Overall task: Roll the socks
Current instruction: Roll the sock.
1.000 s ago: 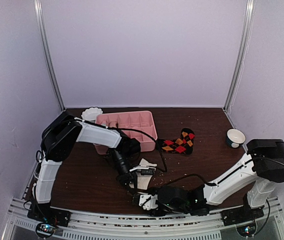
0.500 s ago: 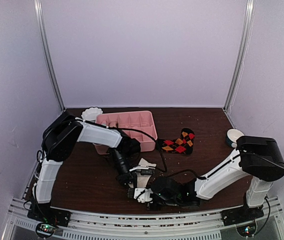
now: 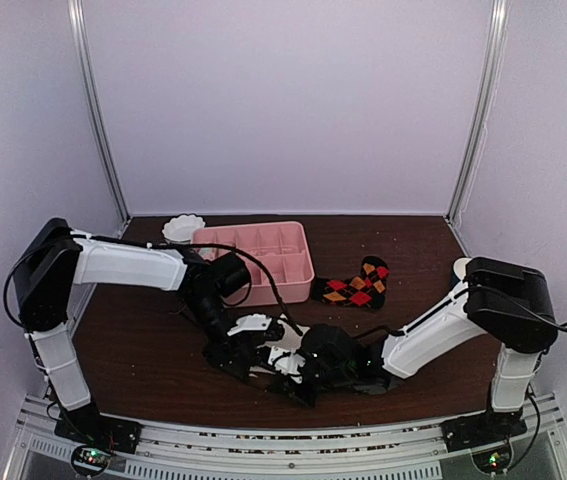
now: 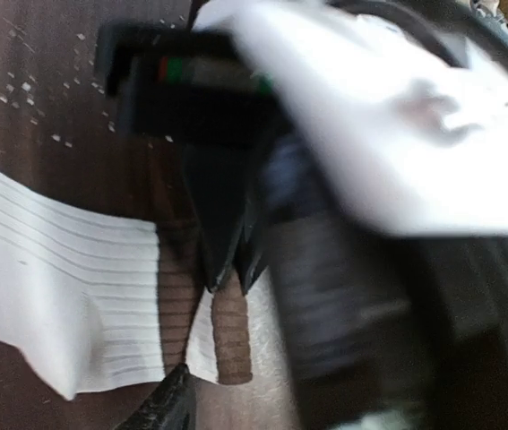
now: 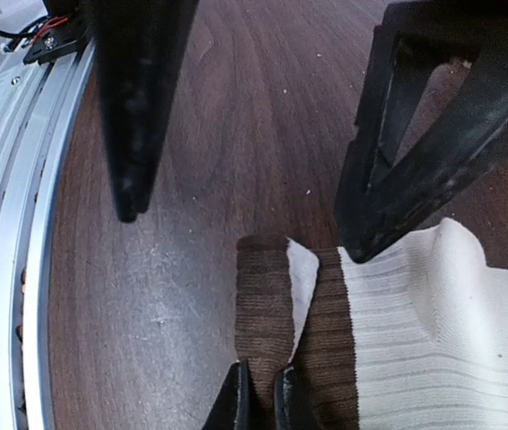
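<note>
Since one second ago the left arm has swung its elbow out to the left edge of the top view and lies stretched low over the table point(image 3: 153, 350). Its left gripper point(image 3: 235, 350) has opened. Over the same time the right gripper point(image 5: 258, 399) has moved in toward the middle and has closed.

At the lower centre of the top view, just below the tray point(image 3: 263, 245), the cream sock point(image 4: 65, 296) lies flat between the two grippers. Its knit is soft, with fine ribs that run along its length. The cuff point(image 5: 262, 296) is brown with short cross ribs and shows as two brown bands with a cream strip between them. The right gripper's thin black fingers stand together, clamped on this cuff at the bottom edge of the right wrist view.

The left gripper's fingers point(image 5: 133, 107) are black and tapered, and they stand wide apart. One hangs over bare wood at the upper left; the tip of the other is at the cream knit on the right.

A small red and green mark on the right gripper's black body, seen from the left wrist, is too blurred to read.

The table is dark brown wood with a visible grain and pale crumbs. The tray is pink with square compartments. The argyle sock point(image 3: 358, 285), black with red, orange and yellow diamonds, lies right of the tray, well apart from both grippers.
</note>
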Controlling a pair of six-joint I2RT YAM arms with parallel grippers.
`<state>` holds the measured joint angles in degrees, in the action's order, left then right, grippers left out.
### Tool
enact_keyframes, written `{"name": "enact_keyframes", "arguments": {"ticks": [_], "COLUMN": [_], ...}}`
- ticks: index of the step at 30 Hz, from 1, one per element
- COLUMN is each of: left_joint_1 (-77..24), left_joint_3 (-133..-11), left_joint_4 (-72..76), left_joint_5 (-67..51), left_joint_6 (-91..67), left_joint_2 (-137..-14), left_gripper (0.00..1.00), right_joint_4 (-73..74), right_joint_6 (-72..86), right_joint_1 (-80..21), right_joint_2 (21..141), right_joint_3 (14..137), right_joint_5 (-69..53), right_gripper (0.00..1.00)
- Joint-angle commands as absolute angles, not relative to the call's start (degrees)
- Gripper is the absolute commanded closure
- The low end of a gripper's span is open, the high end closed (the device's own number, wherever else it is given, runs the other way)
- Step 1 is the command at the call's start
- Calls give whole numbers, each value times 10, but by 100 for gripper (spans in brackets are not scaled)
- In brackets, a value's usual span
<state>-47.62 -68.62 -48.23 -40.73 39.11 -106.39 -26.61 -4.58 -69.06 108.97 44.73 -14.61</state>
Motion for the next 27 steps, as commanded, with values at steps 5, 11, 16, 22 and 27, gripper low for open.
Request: {"name": "enact_keyframes", "arguments": {"ticks": [5, 11, 16, 22, 27], "left_joint_1": [-475, -492, -508, -538, -548], "left_joint_3": [-602, -555, -540, -526, -525], "left_joint_4": [-351, -302, -271, -244, -227], "left_joint_5": [-372, -338, -312, -280, -247], "left_joint_6": [398, 415, 423, 428, 421], "left_joint_2": [-998, -977, -978, -980, -993], "left_gripper": [50, 55, 57, 57, 61], "right_joint_4": [-137, -222, -253, -258, -243], "right_joint_6": [93, 215, 286, 329, 344], "right_joint_1": [-668, -631, -620, -616, -615], "right_joint_2": [1163, 1193, 1230, 1232, 1238], "right_joint_3": [443, 415, 413, 408, 413], "right_joint_5": [-245, -306, -343, -334, -327], "right_gripper": [100, 100, 100, 100, 100]}}
